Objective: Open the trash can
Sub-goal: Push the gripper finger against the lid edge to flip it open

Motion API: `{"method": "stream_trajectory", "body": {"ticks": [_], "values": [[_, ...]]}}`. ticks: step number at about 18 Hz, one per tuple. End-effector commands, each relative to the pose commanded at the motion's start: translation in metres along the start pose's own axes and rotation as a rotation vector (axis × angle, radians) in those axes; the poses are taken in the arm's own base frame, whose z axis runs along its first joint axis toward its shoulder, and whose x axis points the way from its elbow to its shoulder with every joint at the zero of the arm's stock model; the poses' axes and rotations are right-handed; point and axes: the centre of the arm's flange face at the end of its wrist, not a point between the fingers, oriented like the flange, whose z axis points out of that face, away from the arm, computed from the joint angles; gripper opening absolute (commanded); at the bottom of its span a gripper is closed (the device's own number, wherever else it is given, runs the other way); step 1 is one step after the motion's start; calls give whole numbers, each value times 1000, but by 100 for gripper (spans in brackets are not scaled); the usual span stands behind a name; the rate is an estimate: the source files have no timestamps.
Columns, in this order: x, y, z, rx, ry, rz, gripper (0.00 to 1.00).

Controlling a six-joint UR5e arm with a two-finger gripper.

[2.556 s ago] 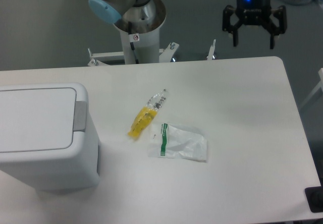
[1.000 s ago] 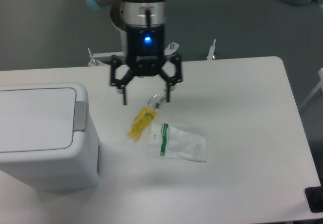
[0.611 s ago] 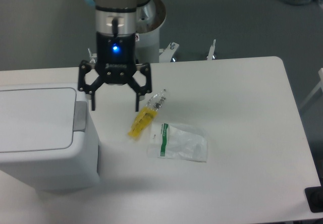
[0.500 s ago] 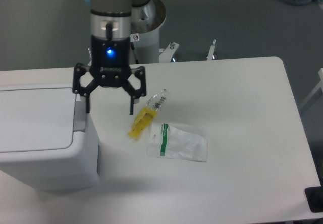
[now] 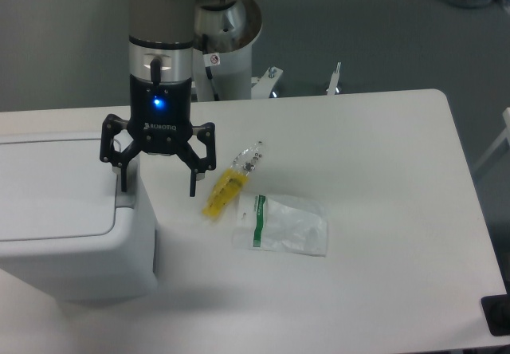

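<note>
The trash can (image 5: 76,266) is a large white-grey boxy bin at the table's left, its flat lid (image 5: 52,186) closed. Its grey push tab (image 5: 126,201) is on the right rim, partly hidden by one of my fingers. My gripper (image 5: 157,185) is open, pointing down, just above the bin's right edge. One finger (image 5: 123,175) hangs over the tab and the other hangs over the bare table beside the bin. Whether the finger touches the tab I cannot tell.
A yellow and clear plastic bag (image 5: 229,182) lies right of the gripper. A clear bag with green print (image 5: 283,225) lies beside it. The white table (image 5: 382,178) extends right. The robot's base column (image 5: 227,43) stands behind the table.
My gripper has moved left and toward the camera, from the back right to the bin's right edge. It stayed open. The lid and the bags have not moved.
</note>
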Motion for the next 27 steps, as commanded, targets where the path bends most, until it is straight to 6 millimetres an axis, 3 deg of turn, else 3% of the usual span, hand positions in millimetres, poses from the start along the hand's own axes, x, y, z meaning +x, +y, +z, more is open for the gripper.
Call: {"method": "stream_trajectory", "body": {"ticks": [27], "values": [[-2, 15, 9, -30, -1, -6, 100]]}}
